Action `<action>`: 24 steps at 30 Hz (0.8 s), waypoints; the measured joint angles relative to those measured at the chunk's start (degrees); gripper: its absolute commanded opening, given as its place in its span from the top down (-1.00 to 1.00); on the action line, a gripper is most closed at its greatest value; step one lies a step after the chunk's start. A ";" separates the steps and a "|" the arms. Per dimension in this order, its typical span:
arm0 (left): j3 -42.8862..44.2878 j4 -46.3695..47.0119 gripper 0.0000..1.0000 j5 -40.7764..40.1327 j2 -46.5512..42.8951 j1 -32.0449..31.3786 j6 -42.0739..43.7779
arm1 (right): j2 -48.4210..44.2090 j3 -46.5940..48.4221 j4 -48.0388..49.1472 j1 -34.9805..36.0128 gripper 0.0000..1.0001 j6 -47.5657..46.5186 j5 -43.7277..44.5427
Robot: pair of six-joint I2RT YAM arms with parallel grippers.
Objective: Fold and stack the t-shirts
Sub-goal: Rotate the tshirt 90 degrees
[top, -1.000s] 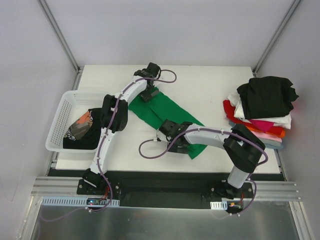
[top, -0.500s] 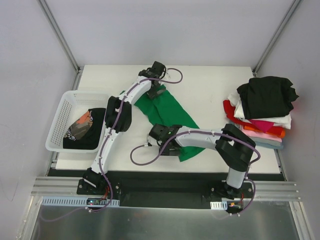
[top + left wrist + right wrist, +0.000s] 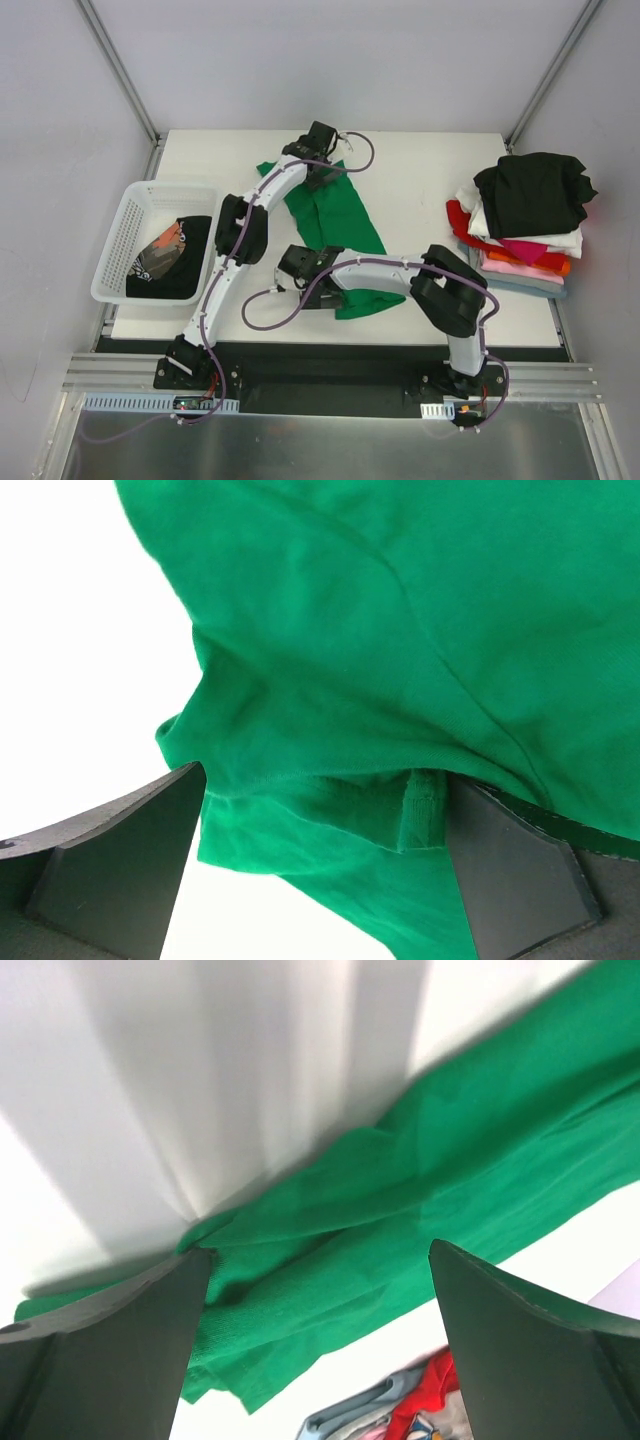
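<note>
- The green t-shirt [image 3: 338, 218] lies crumpled in the middle of the white counter [image 3: 430, 160]. In the top view it runs as a slanted band from about 11 o'clock to about 5 o'clock.
- The left gripper [image 3: 321, 170] sits over the shirt's far end, at 11 o'clock of the cloth.
- In the left wrist view this gripper [image 3: 325, 780] is spread wide. Folded green fabric [image 3: 400, 660] fills the gap between its dark fingers [image 3: 110, 870] and is not pinched.
- The right gripper [image 3: 305, 280] is at the shirt's near end, toward 7 o'clock of the cloth.
- In the right wrist view that gripper [image 3: 320, 1250] is also wide apart. A rumpled green edge [image 3: 330, 1250] lies between its fingers [image 3: 530, 1340], and nothing is clamped.
- A stack of folded t-shirts [image 3: 520, 240] rests at 3 o'clock on the counter. A black one [image 3: 530, 190] is on top, with white, red, pink and orange layers beneath.
- The white mesh basket [image 3: 120, 225] stands at 9 o'clock, at the counter's left edge. It holds a black t-shirt with orange and white print [image 3: 165, 262].
</note>
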 measured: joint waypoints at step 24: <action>0.31 14.75 -0.99 6.19 2.56 0.83 4.59 | 8.55 13.18 -2.05 4.72 -0.93 -0.85 -2.64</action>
